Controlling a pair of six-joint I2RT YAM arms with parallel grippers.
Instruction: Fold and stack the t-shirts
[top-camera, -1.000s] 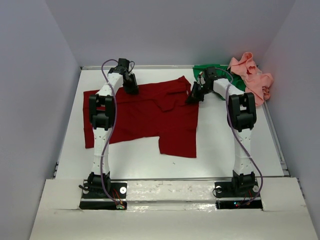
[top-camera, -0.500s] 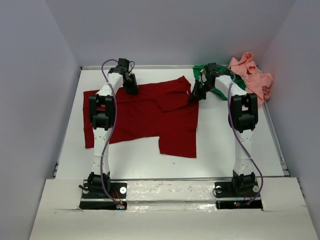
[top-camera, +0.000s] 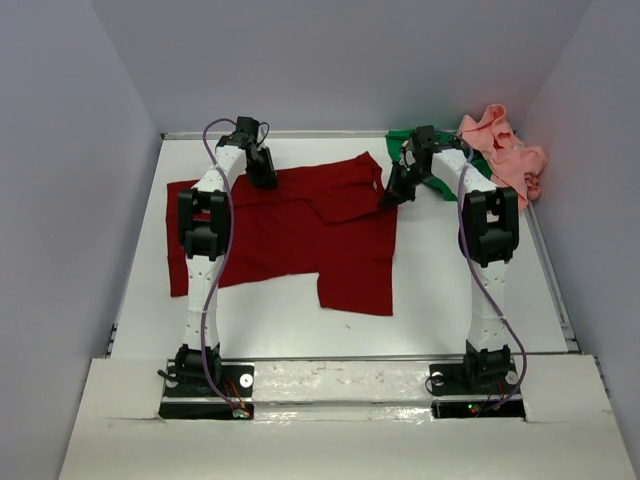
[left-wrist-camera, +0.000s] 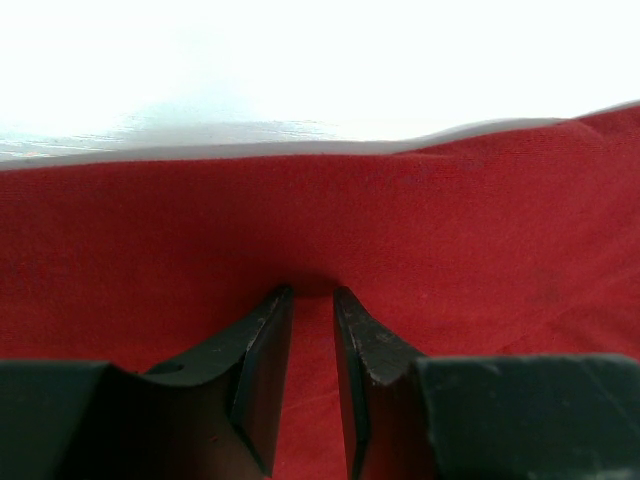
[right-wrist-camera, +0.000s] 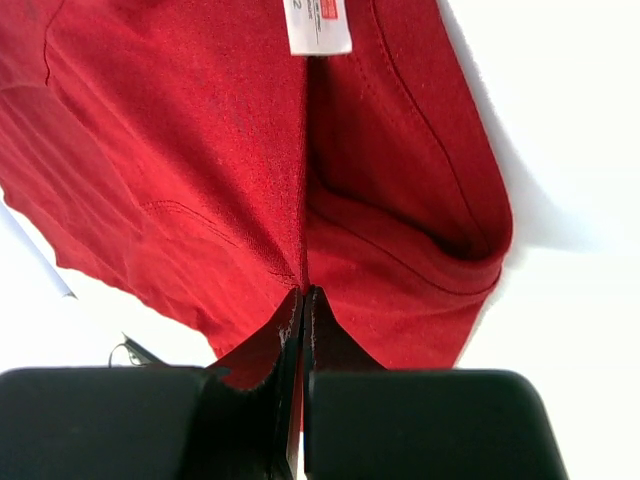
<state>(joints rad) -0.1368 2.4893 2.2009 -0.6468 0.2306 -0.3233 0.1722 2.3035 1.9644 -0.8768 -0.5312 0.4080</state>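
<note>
Right gripper (right-wrist-camera: 303, 292): the jaws are pressed together on a pinch of the dark red t-shirt (right-wrist-camera: 180, 150). The cloth ridges up from the fingertips towards the white neck label (right-wrist-camera: 318, 25) straight ahead.
Beside that grip: the collar band (right-wrist-camera: 440, 215) curls off to the gripper's right, and bare table (right-wrist-camera: 560, 120) shows past it.
Left gripper (left-wrist-camera: 310, 292): the jaws stand a narrow gap apart with red cloth puckered between the tips. We read this as a hold on a fold of the same shirt, close to its far edge, and the white table surface begins just beyond.
Dark red t-shirt: it lies spread between the two grippers and towards the arm bases. One flap is doubled over near the right gripper.
Other shirts: the green t-shirt (top-camera: 441, 187) lies bunched just behind the right gripper. The salmon pink t-shirt (top-camera: 505, 155) is heaped farther out to its right. Neither is folded.
Step in hand: we judge this to be the first fold of the first shirt, with both grippers on its far side.
Next move: we would need to raise both holds together and carry that edge evenly towards the bases. The cloth must stay taut between the grippers, so that the doubled flap does not drag or twist.
</note>
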